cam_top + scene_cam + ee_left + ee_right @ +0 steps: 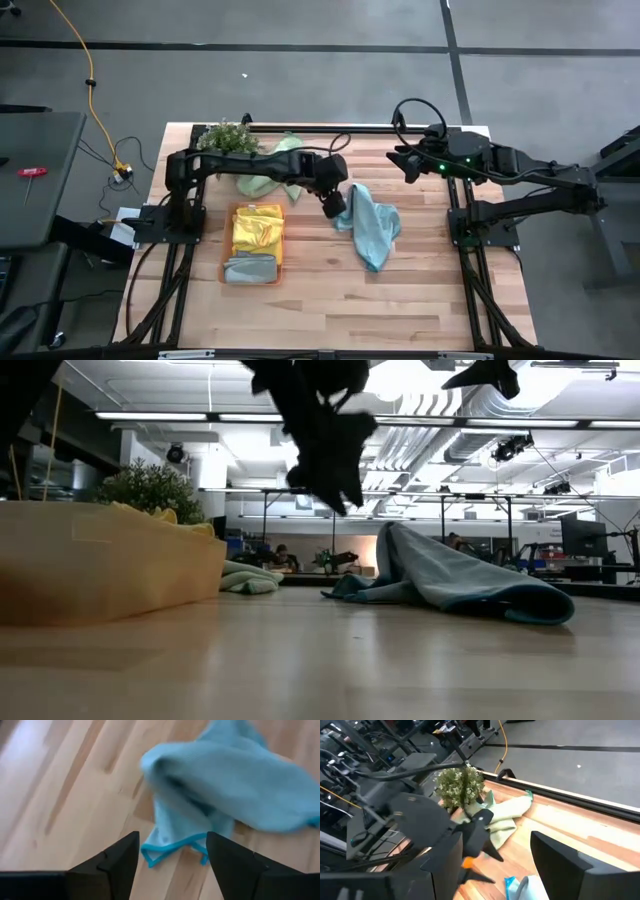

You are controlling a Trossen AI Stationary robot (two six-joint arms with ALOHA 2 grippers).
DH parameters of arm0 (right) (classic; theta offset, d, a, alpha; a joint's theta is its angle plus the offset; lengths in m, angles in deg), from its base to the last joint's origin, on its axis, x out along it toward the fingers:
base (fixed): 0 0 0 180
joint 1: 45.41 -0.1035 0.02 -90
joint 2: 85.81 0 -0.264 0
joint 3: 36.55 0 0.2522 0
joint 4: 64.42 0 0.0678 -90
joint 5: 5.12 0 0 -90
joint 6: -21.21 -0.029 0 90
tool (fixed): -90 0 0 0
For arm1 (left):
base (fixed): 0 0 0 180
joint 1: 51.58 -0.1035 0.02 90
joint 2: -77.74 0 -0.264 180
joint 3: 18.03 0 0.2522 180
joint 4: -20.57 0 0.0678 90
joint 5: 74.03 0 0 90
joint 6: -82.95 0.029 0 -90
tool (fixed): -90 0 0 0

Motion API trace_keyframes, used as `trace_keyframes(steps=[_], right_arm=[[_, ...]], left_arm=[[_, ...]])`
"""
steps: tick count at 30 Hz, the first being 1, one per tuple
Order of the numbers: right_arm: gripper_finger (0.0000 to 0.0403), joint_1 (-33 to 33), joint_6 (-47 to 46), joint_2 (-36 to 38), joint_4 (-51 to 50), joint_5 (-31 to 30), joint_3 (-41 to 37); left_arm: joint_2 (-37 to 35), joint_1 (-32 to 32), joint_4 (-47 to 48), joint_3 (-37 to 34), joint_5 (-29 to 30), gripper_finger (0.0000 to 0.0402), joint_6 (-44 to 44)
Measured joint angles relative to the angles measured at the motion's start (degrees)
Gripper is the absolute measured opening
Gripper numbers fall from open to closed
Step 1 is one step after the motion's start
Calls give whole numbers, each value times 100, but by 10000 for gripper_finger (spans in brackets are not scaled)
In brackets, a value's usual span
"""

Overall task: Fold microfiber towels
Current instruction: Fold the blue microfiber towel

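Left gripper (pixel 335 208) open-fingered just above crumpled blue towel (pixel 374 228).

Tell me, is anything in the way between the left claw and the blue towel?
No. The left claw hangs open right over the blue towel with only bare table under it.

The left gripper (pixel 337 206) hangs spread-fingered, empty, over the table's middle; the right gripper (pixel 398 158) waits parted near the far right corner.

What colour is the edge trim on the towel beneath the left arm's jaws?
Bright turquoise, darker than the light blue towel itself; the left wrist view shows it best.
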Motion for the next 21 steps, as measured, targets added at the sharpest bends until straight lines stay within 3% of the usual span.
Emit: trace_keyframes(steps=[4,8,18,21], right_arm=[[226,0,-8,-13,-63,-2,0],[226,0,-8,-60,-66,-7,0],[226,0,-6,-179,-107,-10,0],[226,0,8,-203,-109,-10,0]], left_arm=[[2,-201,-338,-475,75,208,-798],[193,-482,-87,-571,-4,196,-1264],[888,-504,-140,-567,-978,170,-1007],[985,-412,-99,-567,-938,164,-882]])
